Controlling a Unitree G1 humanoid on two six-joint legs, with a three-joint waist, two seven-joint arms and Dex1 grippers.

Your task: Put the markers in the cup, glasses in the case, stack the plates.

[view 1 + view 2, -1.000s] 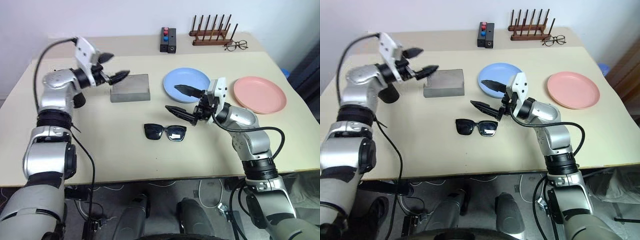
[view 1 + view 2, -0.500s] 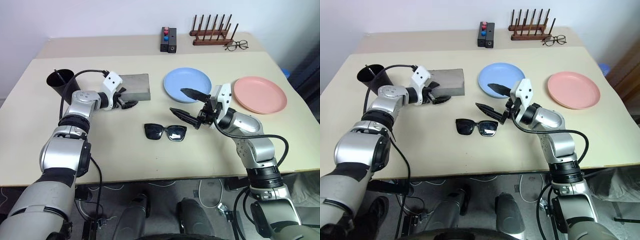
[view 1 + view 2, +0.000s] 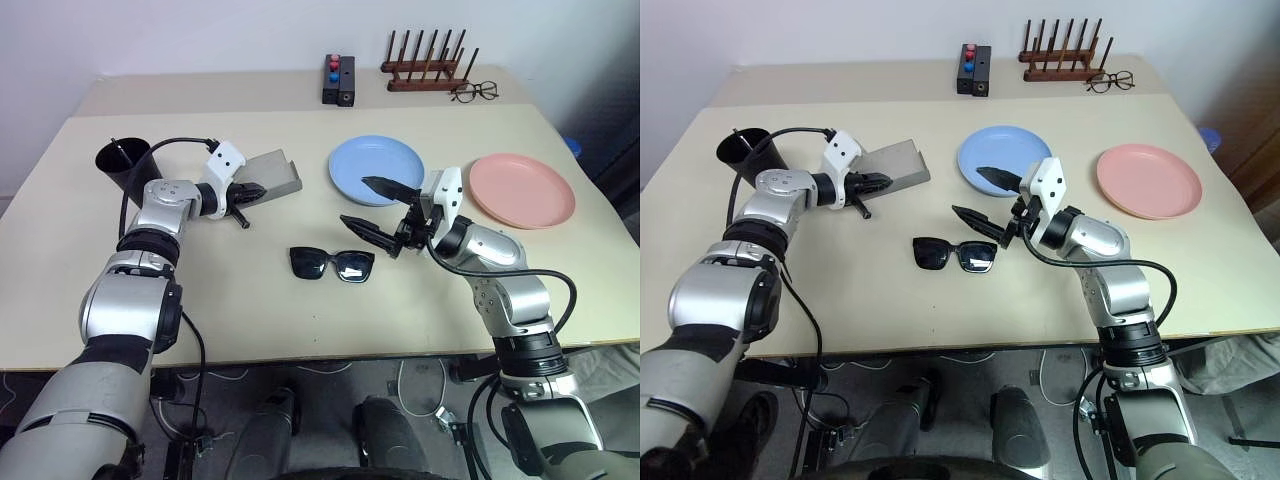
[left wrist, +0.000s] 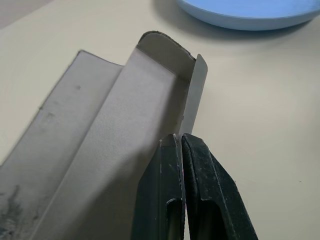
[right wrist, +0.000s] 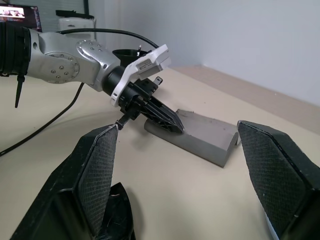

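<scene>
Left wrist view: left pincer [image 4: 183, 142] pinching case [image 4: 105, 150] flap; right pincer [image 3: 370, 206] out of view; no legible writing.

I am working in what is looking like a robotics lab or test room: a plain beige table [image 3: 300, 310] is standing against a bare white wall [image 3: 200, 35], with cables [image 3: 420, 385] lying on the floor beneath it. Far beyond my pincers, at the table's back edge, a small black box with red and blue buttons [image 3: 337, 79] is sitting beside a wooden peg rack [image 3: 426, 68] and wire-framed spectacles [image 3: 473, 92], laid out like trial props.
</scene>
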